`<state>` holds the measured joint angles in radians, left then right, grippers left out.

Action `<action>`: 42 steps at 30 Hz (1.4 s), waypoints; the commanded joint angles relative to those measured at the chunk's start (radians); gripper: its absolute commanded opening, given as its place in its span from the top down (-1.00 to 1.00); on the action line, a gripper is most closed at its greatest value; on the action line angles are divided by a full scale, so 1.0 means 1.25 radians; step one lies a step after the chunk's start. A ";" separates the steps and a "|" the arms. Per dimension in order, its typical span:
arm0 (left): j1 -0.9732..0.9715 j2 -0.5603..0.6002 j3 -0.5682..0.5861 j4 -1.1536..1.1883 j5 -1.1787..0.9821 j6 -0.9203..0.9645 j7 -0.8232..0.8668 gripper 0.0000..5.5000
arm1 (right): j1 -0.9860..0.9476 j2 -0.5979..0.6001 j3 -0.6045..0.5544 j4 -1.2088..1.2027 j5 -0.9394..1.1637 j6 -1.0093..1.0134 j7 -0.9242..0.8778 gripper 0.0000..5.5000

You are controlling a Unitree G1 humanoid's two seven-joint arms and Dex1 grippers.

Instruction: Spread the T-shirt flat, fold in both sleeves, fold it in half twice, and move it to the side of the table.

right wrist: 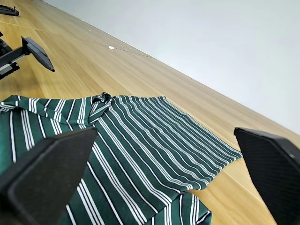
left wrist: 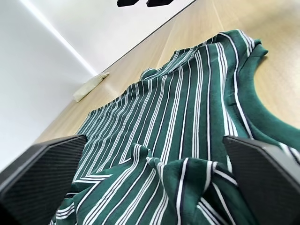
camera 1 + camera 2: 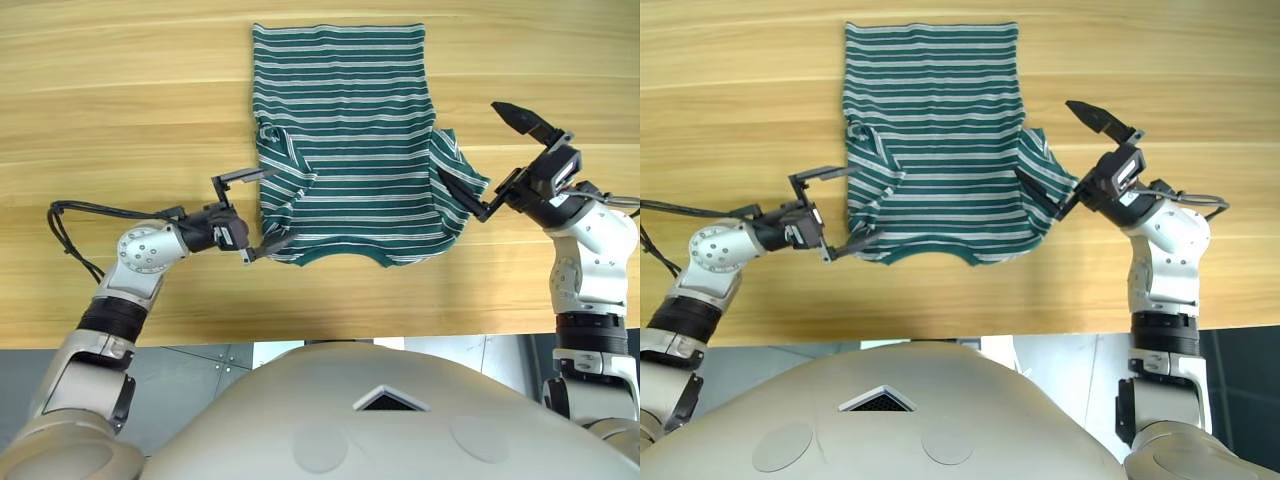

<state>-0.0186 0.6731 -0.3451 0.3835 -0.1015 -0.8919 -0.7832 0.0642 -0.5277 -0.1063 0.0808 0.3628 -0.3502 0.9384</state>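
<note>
t-shirt (image 3: 345,130) lies mid-table (image 3: 120,100), collar near me, right sleeve (image 3: 458,175) bunched outward. left gripper (image 3: 285,205) gapes at its near-left edge, right gripper (image 3: 490,160) spread wide by that sleeve, both empty. i judge it light, limp cloth; pinch the sleeve hem.

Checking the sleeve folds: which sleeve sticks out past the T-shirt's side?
The right sleeve: it juts out beyond the T-shirt body's edge, while the left sleeve lies folded in over the body.
</note>
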 commanded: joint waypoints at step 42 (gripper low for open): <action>-0.042 -0.166 0.115 0.234 -0.057 0.043 -0.174 -0.96 | 0.008 -0.009 -0.019 -0.017 -0.007 -0.003 -0.011 -0.96</action>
<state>-0.0483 0.4635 -0.2119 0.6264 -0.1924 -0.8443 -0.9947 0.0799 -0.5297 -0.1193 0.0623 0.3630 -0.3541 0.9353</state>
